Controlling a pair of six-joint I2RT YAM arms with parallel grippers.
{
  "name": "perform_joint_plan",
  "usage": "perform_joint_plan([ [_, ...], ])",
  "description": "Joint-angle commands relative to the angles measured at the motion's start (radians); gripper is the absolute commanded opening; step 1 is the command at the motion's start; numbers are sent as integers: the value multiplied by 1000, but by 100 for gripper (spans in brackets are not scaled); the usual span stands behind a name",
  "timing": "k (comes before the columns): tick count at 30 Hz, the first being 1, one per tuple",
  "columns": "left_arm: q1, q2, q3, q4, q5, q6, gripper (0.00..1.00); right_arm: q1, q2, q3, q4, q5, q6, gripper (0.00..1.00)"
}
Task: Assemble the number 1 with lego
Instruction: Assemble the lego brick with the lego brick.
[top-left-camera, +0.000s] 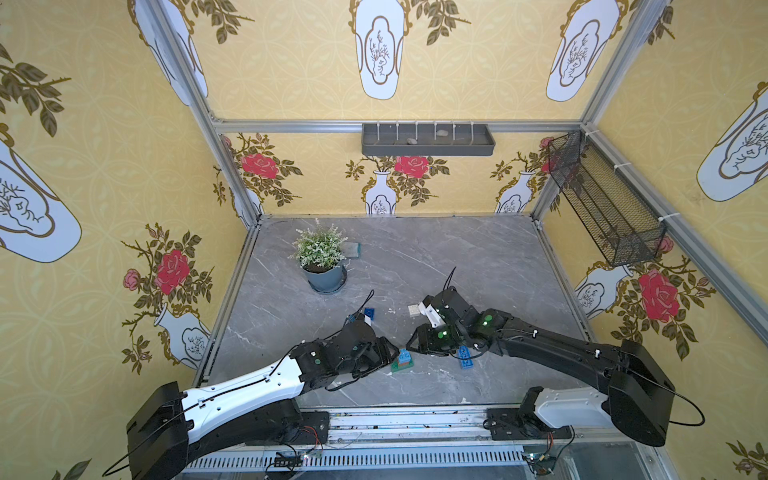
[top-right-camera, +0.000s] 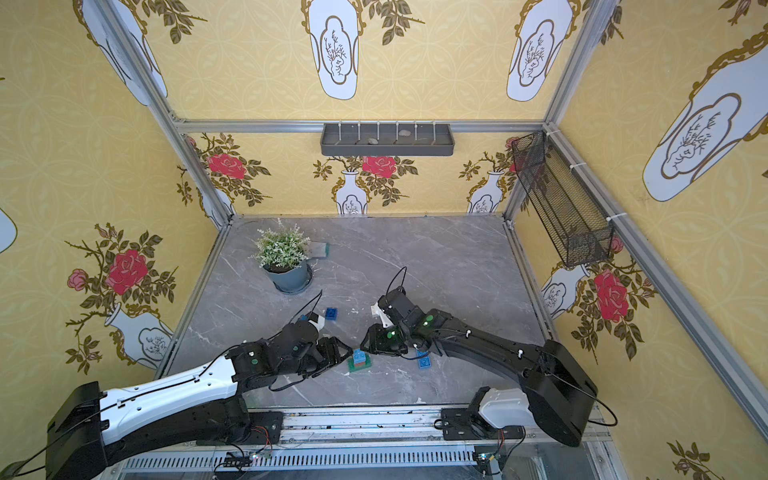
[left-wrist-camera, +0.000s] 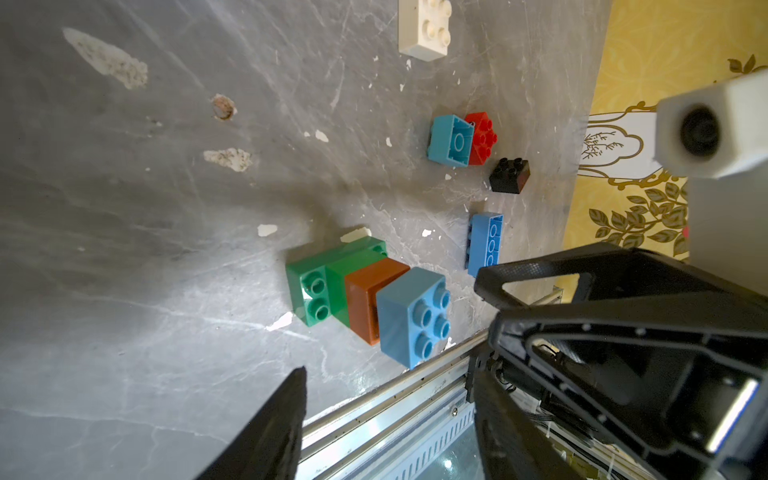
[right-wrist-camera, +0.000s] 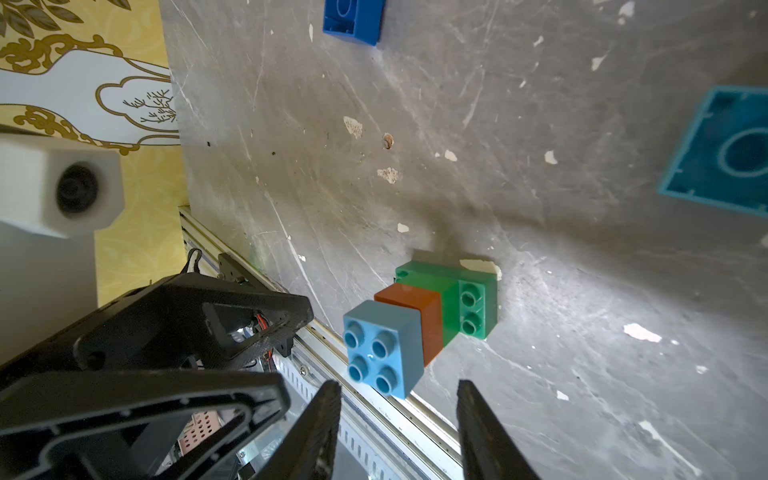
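Spread and empty, left gripper (top-left-camera: 391, 347) and right gripper (right-wrist-camera: 398, 388) flank stack (top-left-camera: 402, 360); long blue brick (top-left-camera: 465, 357) beside stack, potted plant (top-left-camera: 322, 262) well beyond.

Grey marble desk (top-left-camera: 457, 257) is showing white chips (left-wrist-camera: 106, 58) in the left wrist view. Potted plant (top-left-camera: 322, 259) is standing far left in a blue-grey pot. A flat grey-green pad (top-left-camera: 352, 250) is lying just beyond it to the right, partly hidden by the leaves. Grey tray (top-left-camera: 428, 150) is hanging on the far wall, holding two small stones (top-left-camera: 411, 141). Black mesh basket (top-left-camera: 602, 203) is hanging on the right wall. Yellow rose-and-vase wallpaper (top-left-camera: 291, 75) is covering the walls, with aluminium frame (top-left-camera: 395, 126) running along the edges.
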Motion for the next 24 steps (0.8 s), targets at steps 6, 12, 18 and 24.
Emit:
perform_joint_plan([
  [6, 7, 38, 2, 45, 8, -24, 56, 21, 23, 4, 38, 6, 10, 45],
  [12, 13, 62, 3, 71, 31, -14, 56, 29, 31, 5, 46, 6, 13, 44],
  [18, 15, 79, 0, 84, 43, -14, 54, 30, 35, 2, 46, 14, 12, 43],
  [24, 15, 84, -4, 80, 40, -16, 51, 31, 48, 9, 44, 14, 8, 42],
])
